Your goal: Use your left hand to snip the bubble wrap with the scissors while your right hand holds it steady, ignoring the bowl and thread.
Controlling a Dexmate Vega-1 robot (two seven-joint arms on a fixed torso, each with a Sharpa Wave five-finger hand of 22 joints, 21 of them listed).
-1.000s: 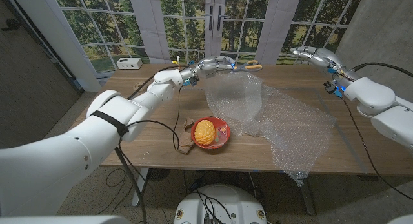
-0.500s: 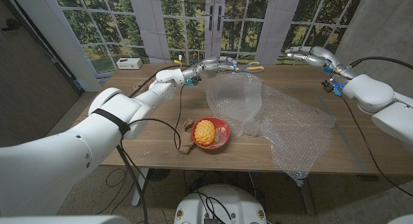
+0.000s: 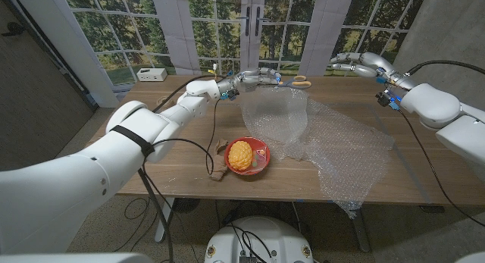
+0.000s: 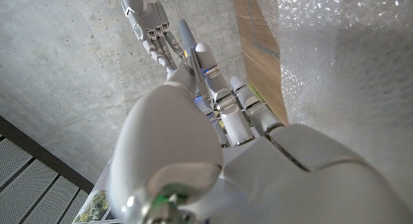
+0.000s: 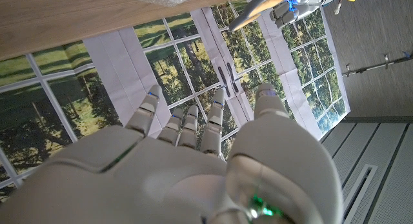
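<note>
At the far edge of the wooden counter [image 3: 189,172], the left hand [image 3: 254,76] reaches out over the top of a large sheet of clear bubble wrap [image 3: 333,142] and holds the scissors [image 3: 297,81] (orange handles, blades pointing back toward the hand). In the left wrist view its fingers [image 4: 222,104] are closed around a slim metal blade. The bubble wrap lies crumpled across the middle and right of the counter, one corner hanging over the near edge. The right hand [image 3: 356,62] hovers above the far right corner with fingers spread, gripping nothing, apart from the wrap. Nearer the robot, a red bowl [image 3: 258,161] holding a yellow ball of thread [image 3: 240,154] sits just beside the wrap's left edge
</note>
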